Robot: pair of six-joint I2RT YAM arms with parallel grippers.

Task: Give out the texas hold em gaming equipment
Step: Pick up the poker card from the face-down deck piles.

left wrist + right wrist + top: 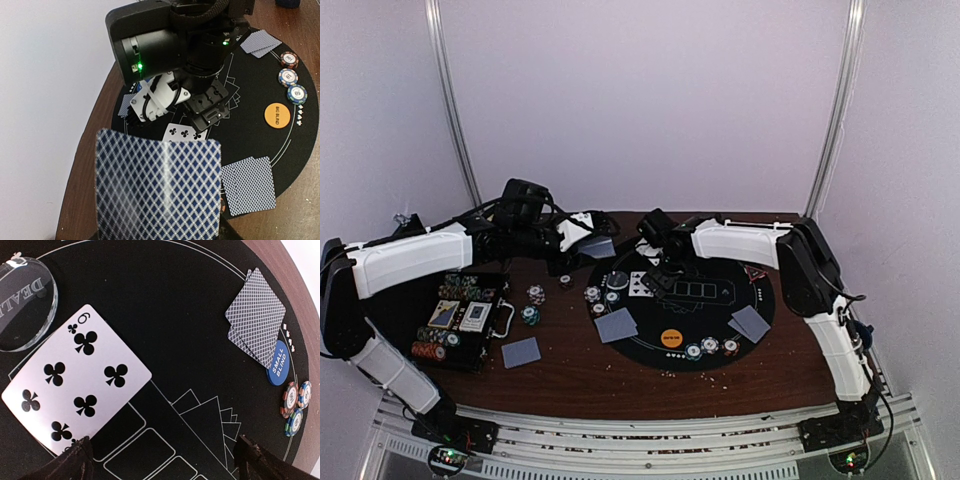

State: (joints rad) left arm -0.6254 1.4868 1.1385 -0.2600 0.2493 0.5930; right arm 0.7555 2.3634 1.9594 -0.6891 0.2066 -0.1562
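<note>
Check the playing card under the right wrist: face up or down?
Face up. The white-faced playing card lies flat on the round black mat, showing a 6 and black club pips.

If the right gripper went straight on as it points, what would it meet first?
Probably the black poker mat, at its printed card boxes; the six of clubs lies just beside that line. Depth unclear.
</note>
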